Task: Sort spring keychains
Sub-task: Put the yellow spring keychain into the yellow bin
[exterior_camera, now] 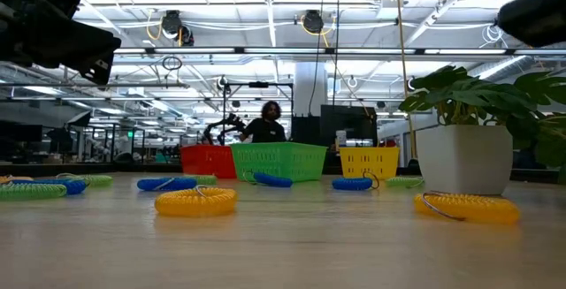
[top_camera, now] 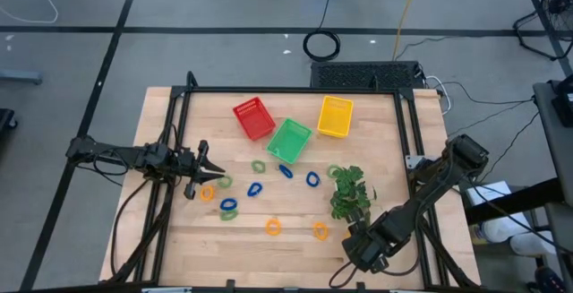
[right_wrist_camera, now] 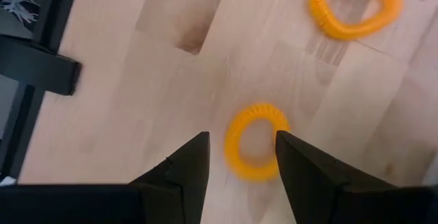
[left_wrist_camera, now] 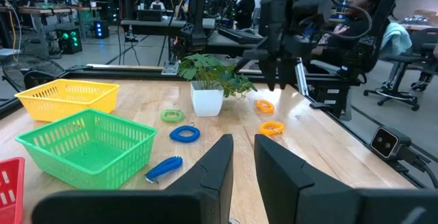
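Keychain (right_wrist_camera: 256, 140), orange and springy, will flex: pinch its coil. Your right tool (right_wrist_camera: 242, 157) hangs open, empty, above it.

Light wooden tabletop (top_camera: 179, 239) in a black frame, grey floor (top_camera: 81, 78) with dark seams and trailing cables, bright ceiling strip lights (exterior_camera: 265, 11), person (exterior_camera: 268, 123) seated at distant workstations

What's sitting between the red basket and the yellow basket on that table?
The green basket, seen from above. It lies slightly nearer the table's middle than the red basket and the yellow basket.
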Tool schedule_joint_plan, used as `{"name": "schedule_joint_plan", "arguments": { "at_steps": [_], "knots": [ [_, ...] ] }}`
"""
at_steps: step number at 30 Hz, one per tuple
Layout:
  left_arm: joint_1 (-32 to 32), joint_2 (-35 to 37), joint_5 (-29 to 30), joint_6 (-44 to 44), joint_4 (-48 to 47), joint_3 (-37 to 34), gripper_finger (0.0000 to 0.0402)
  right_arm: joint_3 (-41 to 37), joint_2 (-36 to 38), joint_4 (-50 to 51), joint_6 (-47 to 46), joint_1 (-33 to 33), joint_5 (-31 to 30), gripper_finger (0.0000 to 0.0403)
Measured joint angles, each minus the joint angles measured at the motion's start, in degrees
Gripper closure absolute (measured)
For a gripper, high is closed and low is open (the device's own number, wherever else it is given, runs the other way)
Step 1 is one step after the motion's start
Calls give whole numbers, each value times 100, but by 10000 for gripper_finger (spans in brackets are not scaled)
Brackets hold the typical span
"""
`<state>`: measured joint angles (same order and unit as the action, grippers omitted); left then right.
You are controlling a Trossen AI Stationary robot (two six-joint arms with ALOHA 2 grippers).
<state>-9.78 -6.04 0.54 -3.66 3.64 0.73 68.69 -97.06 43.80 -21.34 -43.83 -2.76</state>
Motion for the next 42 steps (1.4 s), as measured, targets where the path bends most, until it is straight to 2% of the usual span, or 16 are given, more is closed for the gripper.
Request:
{"name": "schedule_joint_plan", "arguments": {
  "at_steps": [22, 27, 34, 42],
  "knots": [
    [0, -2, 0, 0, 0, -1, 334, -939, -59, -1088, 367, -148, 19, 252],
    [0, -1, 0, 0, 0, -1, 334, -1088, -58, -1255, 365, -114, 292, 256],
    [0, -2, 0, 0, 0, -1, 334, -1263, -49, -1407, 409, -114, 282, 287],
    [0, -2, 0, 0, 0, -1, 334, -1408, -31, -1636, 409, -114, 225, 359]
  ]
}}
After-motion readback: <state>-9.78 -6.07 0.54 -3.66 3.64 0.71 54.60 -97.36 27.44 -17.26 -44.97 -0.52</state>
